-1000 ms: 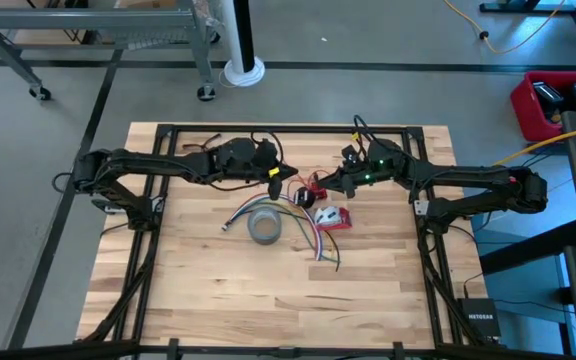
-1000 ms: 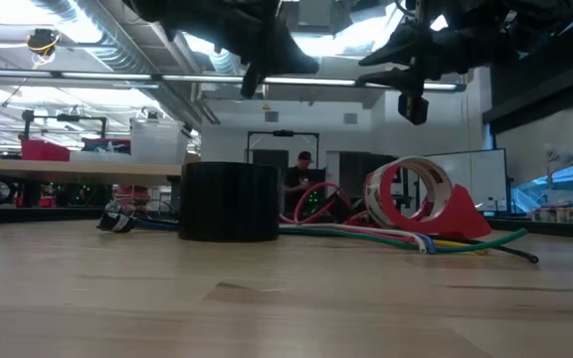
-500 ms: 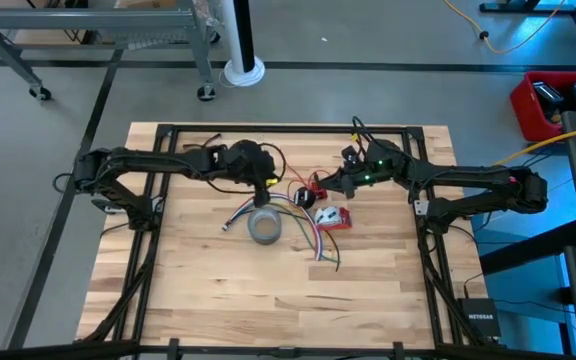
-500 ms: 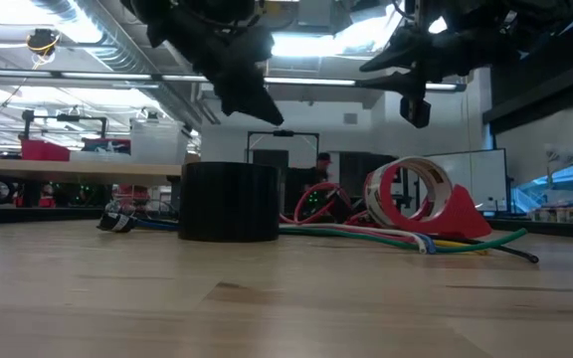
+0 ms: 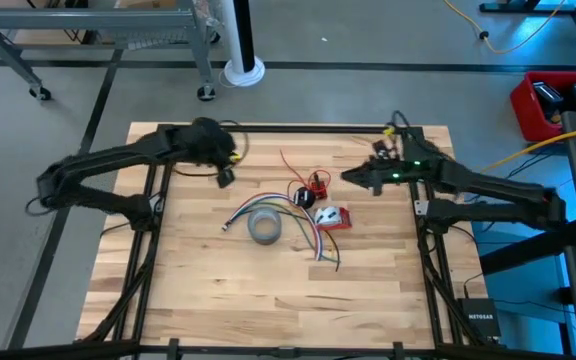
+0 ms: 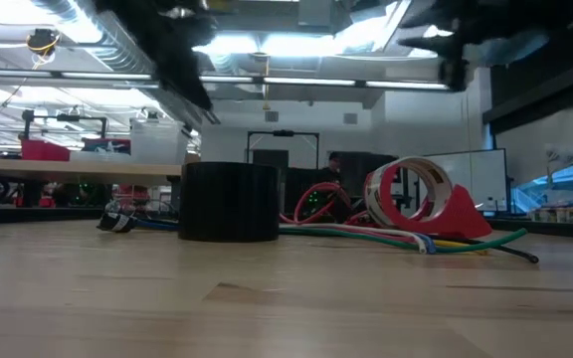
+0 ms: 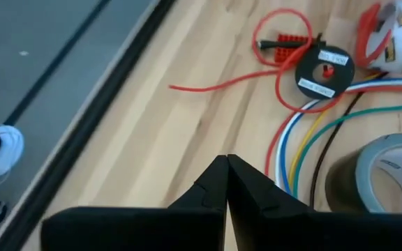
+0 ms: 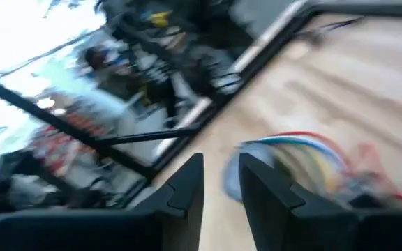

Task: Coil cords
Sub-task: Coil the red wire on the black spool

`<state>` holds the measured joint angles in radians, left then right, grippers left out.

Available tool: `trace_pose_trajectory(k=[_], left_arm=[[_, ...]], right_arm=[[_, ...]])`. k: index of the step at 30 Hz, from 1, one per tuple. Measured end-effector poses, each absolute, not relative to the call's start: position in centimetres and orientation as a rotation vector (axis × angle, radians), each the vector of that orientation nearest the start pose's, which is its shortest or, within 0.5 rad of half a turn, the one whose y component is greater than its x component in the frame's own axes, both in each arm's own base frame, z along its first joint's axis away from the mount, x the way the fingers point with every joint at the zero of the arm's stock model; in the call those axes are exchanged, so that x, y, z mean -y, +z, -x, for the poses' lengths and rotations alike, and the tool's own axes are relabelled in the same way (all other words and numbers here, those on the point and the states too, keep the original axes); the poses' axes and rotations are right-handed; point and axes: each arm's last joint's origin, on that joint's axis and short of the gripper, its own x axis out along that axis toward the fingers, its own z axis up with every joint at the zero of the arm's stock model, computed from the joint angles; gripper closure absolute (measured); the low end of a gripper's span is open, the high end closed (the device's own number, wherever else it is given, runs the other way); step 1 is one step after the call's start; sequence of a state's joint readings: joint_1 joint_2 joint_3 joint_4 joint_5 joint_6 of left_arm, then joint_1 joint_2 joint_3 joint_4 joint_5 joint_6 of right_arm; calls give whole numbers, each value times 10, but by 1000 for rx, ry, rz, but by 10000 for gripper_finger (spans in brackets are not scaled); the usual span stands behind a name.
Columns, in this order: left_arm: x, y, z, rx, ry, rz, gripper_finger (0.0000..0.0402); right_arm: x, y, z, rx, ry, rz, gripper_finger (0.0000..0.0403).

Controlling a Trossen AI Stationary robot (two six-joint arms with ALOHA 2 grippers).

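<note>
A small black coil (image 7: 324, 71) lies flat on the wooden table at mid-table (image 5: 303, 196). A thin red wire (image 7: 274, 52) lies in a loose loop beside it, with one end trailing toward the far edge (image 5: 290, 162). My left gripper (image 7: 227, 164) is shut and holds nothing. It hangs above the table's far left part (image 5: 225, 176), well away from the cords. My right gripper (image 8: 220, 171) stands open with nothing between its fingers. It is in the air to the right of the cords (image 5: 348, 177).
A grey tape roll (image 5: 264, 227) stands near mid-table, with a bundle of coloured wires (image 5: 290, 212) curving around it. A white and red tape dispenser (image 5: 335, 217) and a small red block (image 5: 318, 184) lie close to the coil. The table's near half is bare wood.
My left gripper has drawn back from above the tape roll toward the table's far left corner, tipping and rolling as it went, still shut. My right gripper has pulled back toward the table's right edge and risen a little.
</note>
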<state>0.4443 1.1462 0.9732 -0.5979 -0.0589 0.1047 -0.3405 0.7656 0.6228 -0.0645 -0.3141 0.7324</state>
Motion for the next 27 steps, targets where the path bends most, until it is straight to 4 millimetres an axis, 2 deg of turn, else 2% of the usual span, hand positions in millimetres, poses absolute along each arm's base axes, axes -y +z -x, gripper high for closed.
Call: trace_pose_trajectory(k=[3,6,9,11,17,22,27], left_arm=[[-91,293,-180,-714,468,80,401],[-80,283,-154,-648,495,149,401],[-71,267,-144,-509,452,233,401],[-67,254,-143,-398,389,284,401],[-64,221,-153,-135,320,416,401],[-63,220,-166,-6,267,420,401],[-64,217,-186,7,228,411,401]], right_arm=[[43,292,-137,-184,-253,-781,308],[37,295,-112,-149,-338,-772,308],[33,294,-99,-106,-336,-765,308],[32,285,-95,-105,-336,-774,308],[37,239,-111,-50,-332,-916,308],[44,217,-133,116,-237,-969,308],[52,205,-153,74,-272,-1028,308]])
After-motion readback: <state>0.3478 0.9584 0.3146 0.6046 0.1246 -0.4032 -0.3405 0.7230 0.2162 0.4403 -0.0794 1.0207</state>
